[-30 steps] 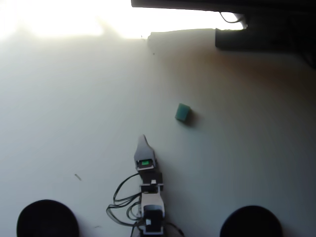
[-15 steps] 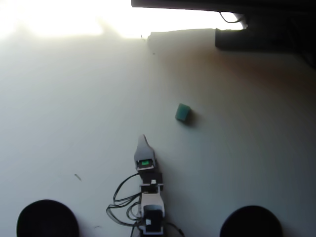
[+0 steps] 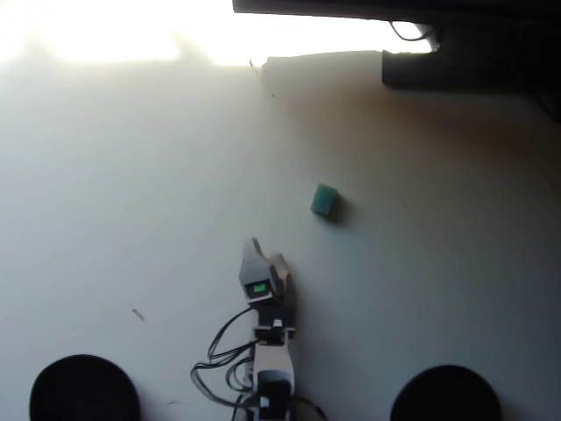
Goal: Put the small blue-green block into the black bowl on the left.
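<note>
**Progress check: block not yet picked up, both main steps outstanding**

Pale, matte tabletop fills the overhead view, washed out by strong glare along the top edge, with dark equipment and a cable at the upper right. You have one small grey-and-white hobby arm entering from the bottom centre, black wires looped at its base.

Findings:

- The tiny teal matte cube, the small blue-green block, lies on the bare table, up and to the right of the claw and clearly apart from it. Nothing touches it.
- The gripper shows two separate tips with a wide gap between them: well open, holding nothing.
- The round matte black bowl sits at the bottom left of the view, partly cut by the frame edge. It looks empty as far as can be seen.
- A second, matching black bowl sits at the bottom right, also cut by the edge.

Assessment: in my judgement nothing of the task is complete. You have yet to reach the block, close on it, carry it across to the left-hand bowl and release it there. The block's skewed lie may call for a wrist turn before closing.
</note>
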Tool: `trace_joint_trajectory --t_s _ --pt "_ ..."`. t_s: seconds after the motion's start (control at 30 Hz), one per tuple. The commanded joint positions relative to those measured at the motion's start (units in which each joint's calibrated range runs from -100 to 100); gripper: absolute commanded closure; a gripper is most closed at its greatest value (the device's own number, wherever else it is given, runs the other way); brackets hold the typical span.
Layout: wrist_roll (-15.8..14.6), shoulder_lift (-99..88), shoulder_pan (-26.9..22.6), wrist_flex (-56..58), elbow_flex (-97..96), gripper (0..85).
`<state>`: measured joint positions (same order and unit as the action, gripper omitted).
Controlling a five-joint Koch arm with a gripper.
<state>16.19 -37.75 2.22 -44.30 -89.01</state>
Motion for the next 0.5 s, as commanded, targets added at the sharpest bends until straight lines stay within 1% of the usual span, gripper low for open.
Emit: trace_joint_trajectory --t_s 0.0,0.07,0.1,0.17,0.27,0.37,0.47 --pt "2.4 -2.4 0.6 3.1 4.8 39.4" --pt "3.1 -4.7 1.0 12.0 9.5 39.4" --pt "3.3 -6.7 1.2 18.7 12.7 39.2" --pt "5.6 -9.8 1.8 27.4 17.1 39.2" --pt "11.4 -13.0 2.9 34.2 21.2 38.7" --pt "15.8 -12.6 3.7 40.0 26.0 38.7" --pt "19.4 -9.1 4.5 40.7 30.4 39.0"
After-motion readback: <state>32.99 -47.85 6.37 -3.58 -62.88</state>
